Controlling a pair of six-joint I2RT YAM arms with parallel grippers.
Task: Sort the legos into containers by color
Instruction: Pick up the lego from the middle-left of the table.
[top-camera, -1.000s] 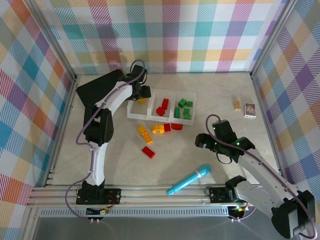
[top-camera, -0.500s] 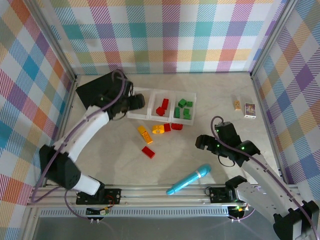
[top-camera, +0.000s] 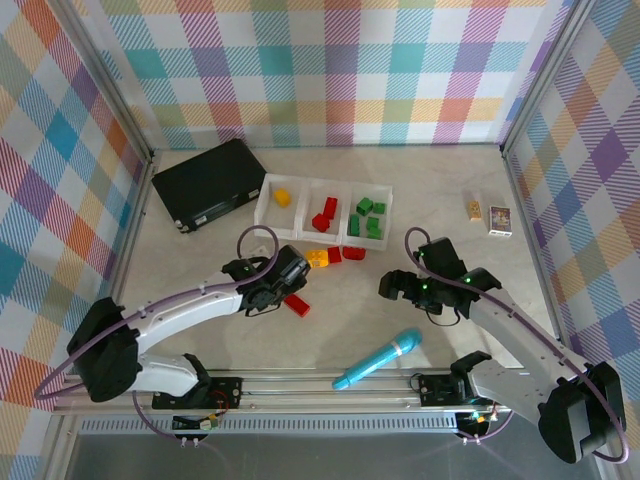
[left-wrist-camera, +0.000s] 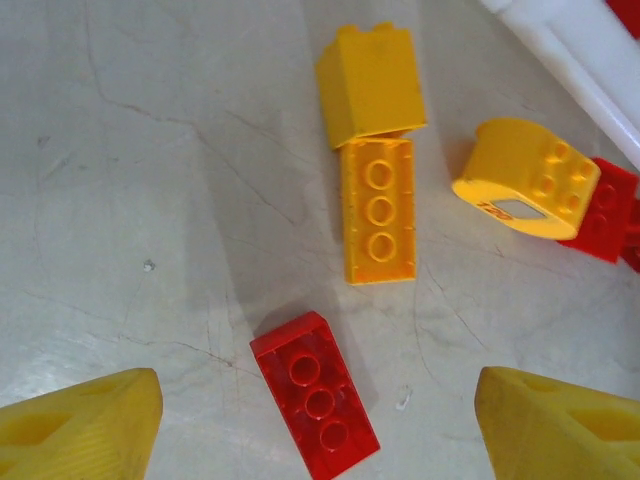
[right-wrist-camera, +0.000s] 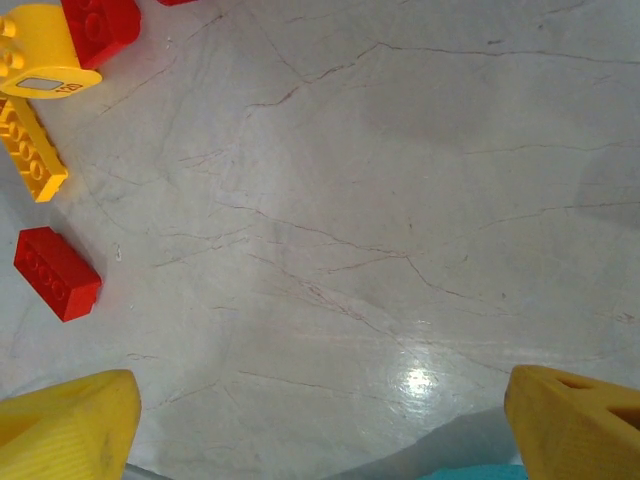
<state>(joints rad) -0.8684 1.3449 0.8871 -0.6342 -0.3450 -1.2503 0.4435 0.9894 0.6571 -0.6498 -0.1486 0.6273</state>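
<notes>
1. Surface (top-camera: 200, 250): it is closed in by walls on three sides. Open room is left in the middle and toward the near edge.
2. Tray (top-camera: 262, 228): it is set at the far side, with legos (top-camera: 366, 215) held by color. Its near wall could be struck by a low reach.
3. Left pincer (left-wrist-camera: 320, 420): it is held wide open and empty over the red brick (left-wrist-camera: 315, 395). If it is closed off-centre, the brick could be skidded away.
4. Right pincer (right-wrist-camera: 320, 415): it is spread wide and empty over bare surface. A clash of arms is risked if both are sent to the same pile.
5. Yellow bricks (left-wrist-camera: 378, 210): they are found touching, near the tray, and could be dragged together.
</notes>
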